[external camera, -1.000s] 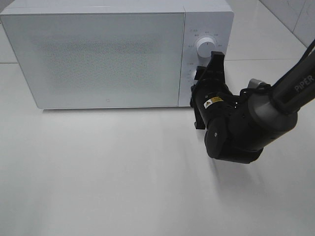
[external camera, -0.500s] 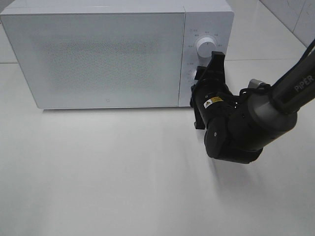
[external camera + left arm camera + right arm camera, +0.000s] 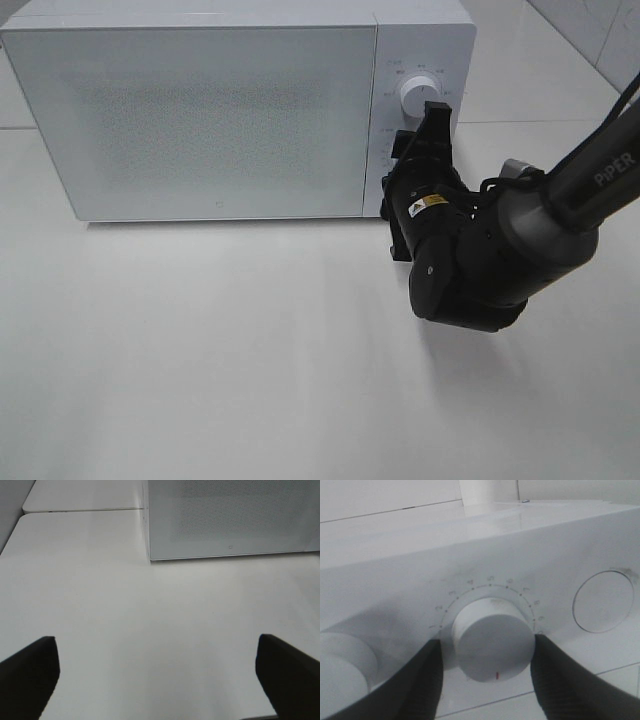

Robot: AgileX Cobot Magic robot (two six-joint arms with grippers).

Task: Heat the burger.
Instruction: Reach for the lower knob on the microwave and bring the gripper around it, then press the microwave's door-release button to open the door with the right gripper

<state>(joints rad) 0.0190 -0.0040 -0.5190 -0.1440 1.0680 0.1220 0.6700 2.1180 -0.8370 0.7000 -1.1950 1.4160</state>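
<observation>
One white microwave, door shut. We count two knobs, upper knob and lower knob, plus one round button. Right gripper straddles the lower knob, fingers narrow at its sides; clamped or not, we cannot tell. Left gripper gapes wide over the table. Burger: we cannot tell where.

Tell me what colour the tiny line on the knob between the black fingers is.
Red. The mark sits on the white knob; the right wrist view shows it best.
</observation>
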